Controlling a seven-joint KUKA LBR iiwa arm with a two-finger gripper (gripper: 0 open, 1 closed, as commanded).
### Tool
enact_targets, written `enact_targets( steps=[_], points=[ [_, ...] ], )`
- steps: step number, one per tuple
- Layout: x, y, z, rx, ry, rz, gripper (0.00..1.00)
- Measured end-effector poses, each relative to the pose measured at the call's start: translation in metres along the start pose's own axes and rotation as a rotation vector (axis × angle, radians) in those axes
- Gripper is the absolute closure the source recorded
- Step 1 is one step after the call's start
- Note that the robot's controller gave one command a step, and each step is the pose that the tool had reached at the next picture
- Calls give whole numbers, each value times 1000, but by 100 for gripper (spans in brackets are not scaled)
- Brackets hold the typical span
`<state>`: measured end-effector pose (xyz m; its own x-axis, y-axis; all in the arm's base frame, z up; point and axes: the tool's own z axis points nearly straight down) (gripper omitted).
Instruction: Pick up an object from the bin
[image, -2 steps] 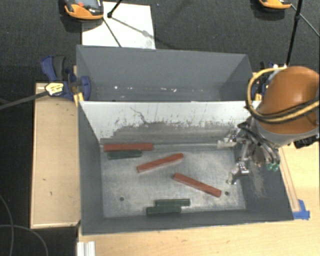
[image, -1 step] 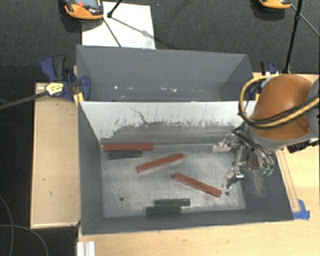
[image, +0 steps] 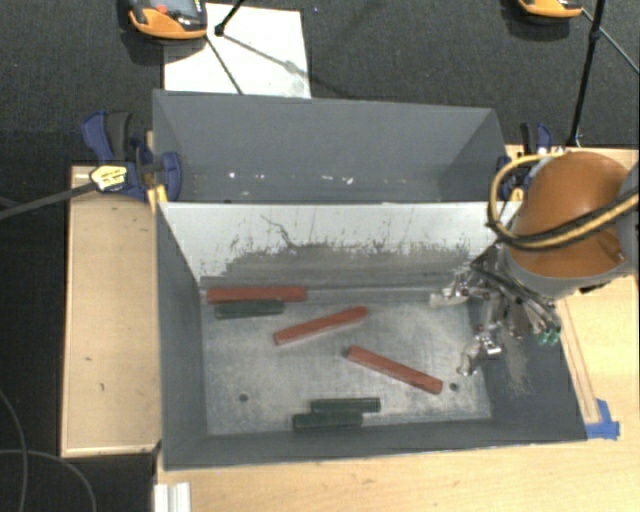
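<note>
My gripper (image: 470, 362) hangs at the right side of the bin, low over the floor, with nothing seen between its fingers. Just to its left lies a red-brown flat stick (image: 393, 369), slanting down to the right, its right end close to the fingertips. A second red-brown stick (image: 320, 326) lies tilted near the middle of the bin.
At the back left a red stick (image: 256, 294) lies along the wall with a dark green one (image: 248, 310) just in front of it. Two dark green sticks (image: 336, 413) lie together at the front wall. The arm's orange cover stands over the bin's right wall.
</note>
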<state>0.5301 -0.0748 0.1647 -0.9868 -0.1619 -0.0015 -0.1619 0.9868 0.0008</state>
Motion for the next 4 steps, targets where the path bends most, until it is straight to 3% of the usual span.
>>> enact_targets(
  steps=[1, 2, 3, 4],
  points=[
    [19, 1, 43, 2, -4, 53, 0],
    [21, 1, 90, 1, 0, 10, 100],
    [21, 1, 90, 1, 0, 9, 100],
    [49, -14, -106, 4, -6, -4, 100]
  ],
)
